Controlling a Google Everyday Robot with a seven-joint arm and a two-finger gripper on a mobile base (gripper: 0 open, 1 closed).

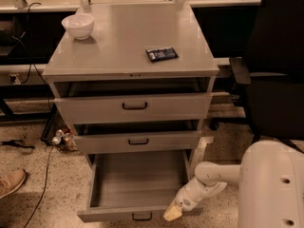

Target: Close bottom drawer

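end effector (172, 213) grip unclear, by right front corner | bottom drawer (137, 184) open, front facing camera

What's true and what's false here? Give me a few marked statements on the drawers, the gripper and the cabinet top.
1. The bottom drawer is pulled out. True.
2. The gripper is at the top drawer's handle. False: it is low, by the front right corner of the bottom drawer as seen.
3. A white bowl sits on the cabinet top, near its far left corner as seen. True.
4. The dark packet lies inside the bottom drawer. False: it lies on the cabinet top.
5. A black chair stands beside the cabinet. True.
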